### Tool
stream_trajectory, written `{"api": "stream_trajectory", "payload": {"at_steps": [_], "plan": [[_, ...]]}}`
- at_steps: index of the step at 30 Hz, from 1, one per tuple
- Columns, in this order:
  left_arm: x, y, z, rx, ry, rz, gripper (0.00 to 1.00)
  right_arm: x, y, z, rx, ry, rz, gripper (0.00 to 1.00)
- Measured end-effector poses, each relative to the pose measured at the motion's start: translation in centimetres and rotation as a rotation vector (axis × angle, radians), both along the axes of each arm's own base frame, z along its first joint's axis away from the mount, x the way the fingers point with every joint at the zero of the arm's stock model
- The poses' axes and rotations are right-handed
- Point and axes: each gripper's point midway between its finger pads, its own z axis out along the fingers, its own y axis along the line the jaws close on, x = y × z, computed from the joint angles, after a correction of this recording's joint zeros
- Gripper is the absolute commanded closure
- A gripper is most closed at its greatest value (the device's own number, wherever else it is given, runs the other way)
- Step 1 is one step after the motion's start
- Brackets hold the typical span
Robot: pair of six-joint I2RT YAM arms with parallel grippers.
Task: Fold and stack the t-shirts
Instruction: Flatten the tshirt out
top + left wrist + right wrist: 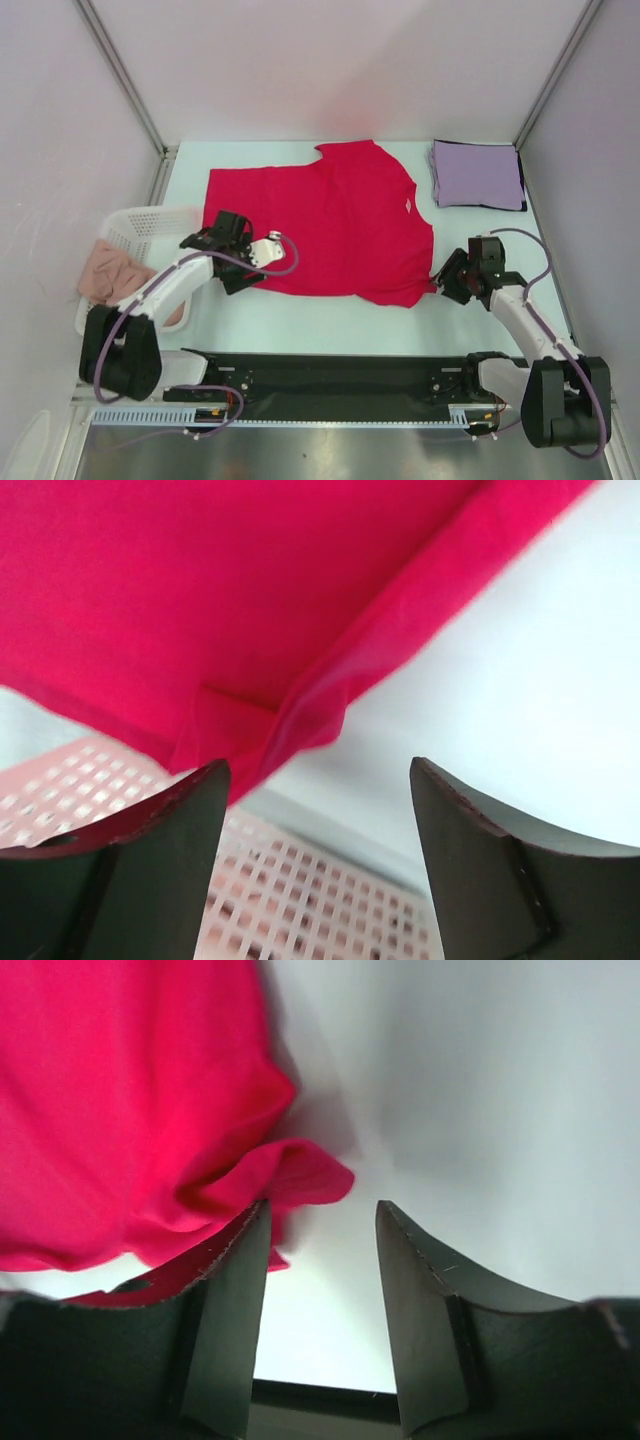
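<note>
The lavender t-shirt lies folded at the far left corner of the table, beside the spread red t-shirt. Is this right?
No. The top external view shows the lavender t-shirt folded at the far right corner of the table, not the left, beside the spread red t-shirt.

Spread tee point(330, 215) left of folded tee point(477, 173)

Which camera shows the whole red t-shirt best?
Top external: the red t-shirt lies spread out, nearly all visible. The left wrist view catches only a folded hem corner; the right wrist only a bunched edge.

white neck label point(408, 205) on red t-shirt point(330, 220), unreadable
</note>
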Motion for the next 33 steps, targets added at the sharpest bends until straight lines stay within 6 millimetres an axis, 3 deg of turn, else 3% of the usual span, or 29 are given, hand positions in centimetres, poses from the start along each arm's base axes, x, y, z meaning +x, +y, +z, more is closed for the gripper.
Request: {"api": "stream_trajectory", "payload": {"at_steps": [3,5,7,10,14,18,21,25,29,33], "plan": [[-0.4,1.8,1.9,0.001,-0.041,0.010,0.25,1.1,-0.4,2.6,-0.020,-0.067,-0.011,0.49],[-0.2,4.0,3.1,0.007,-0.081,0.063,0.31,2.1,-0.6,4.8,-0.036,-0.125,-0.011,0.51],[-0.3,6.2,3.5,0.024,-0.081,0.120,0.35,2.7,-0.7,5.9,-0.043,-0.155,-0.006,0.54],[-0.1,7.0,3.4,0.029,-0.061,0.135,0.33,3.1,-0.7,6.4,-0.055,-0.168,0.012,0.54],[1.0,6.5,3.6,0.000,-0.062,0.146,0.30,3.2,0.3,4.2,-0.071,-0.089,0.080,0.53],[4.6,4.5,4.8,-0.103,-0.096,0.186,0.31,2.8,2.3,1.1,-0.122,0.034,0.201,0.48],[5.9,3.2,4.4,-0.120,-0.105,0.170,0.31,2.2,3.0,0.5,-0.146,0.059,0.249,0.47],[4.7,2.5,2.3,-0.088,-0.039,0.122,0.30,2.1,2.4,0.5,-0.162,0.051,0.233,0.46],[3.1,3.9,0.9,-0.001,0.014,0.087,0.26,1.3,1.6,-0.4,-0.171,0.077,0.217,0.46],[2.3,5.4,-0.4,0.089,0.028,0.062,0.33,0.9,0.9,-1.3,-0.175,0.106,0.211,0.47]]}}
